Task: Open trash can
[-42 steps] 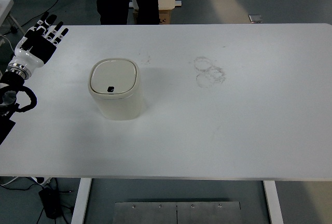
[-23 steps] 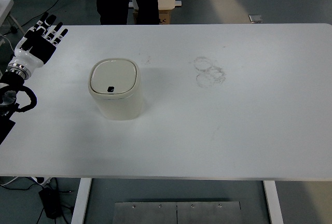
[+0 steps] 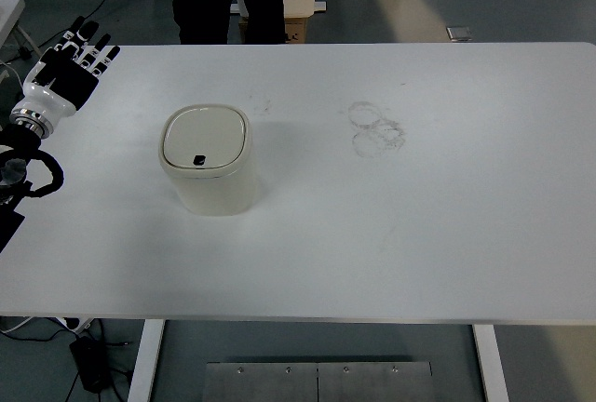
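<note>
Your left robot hand [image 3: 65, 72] sits at the far-left corner of the desk [image 3: 419, 234], fingers spread, holding nothing. Right of it and nearer you, well apart, the trash can [image 3: 209, 160] stands upright on the desk, lid closed (dark button at its near edge). Further right: faint ring marks [image 3: 376, 128].

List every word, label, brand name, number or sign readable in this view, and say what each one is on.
None can be read.
Trash can: no lettering shows on its lid or body; the small dark mark on the lid is not text.
Table: only faint ring-shaped smudges, no writing.
Cardboard box beyond the far edge: a dark mark, too small to read.
</note>
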Robot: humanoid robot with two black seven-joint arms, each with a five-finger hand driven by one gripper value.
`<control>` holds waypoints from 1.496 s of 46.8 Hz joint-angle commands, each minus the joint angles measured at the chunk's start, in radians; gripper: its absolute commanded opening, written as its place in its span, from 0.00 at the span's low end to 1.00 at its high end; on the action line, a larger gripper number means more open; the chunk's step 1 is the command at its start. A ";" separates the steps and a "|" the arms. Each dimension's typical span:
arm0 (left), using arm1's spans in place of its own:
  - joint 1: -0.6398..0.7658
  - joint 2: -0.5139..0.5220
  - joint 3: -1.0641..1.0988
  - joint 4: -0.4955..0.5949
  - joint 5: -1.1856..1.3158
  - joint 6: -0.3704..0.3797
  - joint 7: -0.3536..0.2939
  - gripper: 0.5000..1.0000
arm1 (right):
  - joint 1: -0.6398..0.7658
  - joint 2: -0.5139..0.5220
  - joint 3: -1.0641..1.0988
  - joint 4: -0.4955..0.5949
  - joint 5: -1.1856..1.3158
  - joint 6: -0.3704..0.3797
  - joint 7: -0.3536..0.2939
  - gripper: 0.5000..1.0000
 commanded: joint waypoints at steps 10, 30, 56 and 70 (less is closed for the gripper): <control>-0.002 0.051 0.003 -0.093 0.000 0.037 0.001 1.00 | 0.000 0.000 0.000 -0.001 0.000 0.000 0.000 0.98; 0.003 0.141 0.007 -0.251 0.009 0.093 0.002 1.00 | 0.000 0.000 0.000 0.000 0.000 0.000 0.000 0.98; -0.059 0.302 0.087 -0.433 0.145 0.103 0.013 1.00 | 0.000 0.000 0.000 -0.001 0.000 0.000 0.000 0.98; -0.170 0.390 0.203 -0.498 0.194 0.092 0.015 1.00 | 0.000 0.000 0.000 0.000 0.000 0.000 0.000 0.98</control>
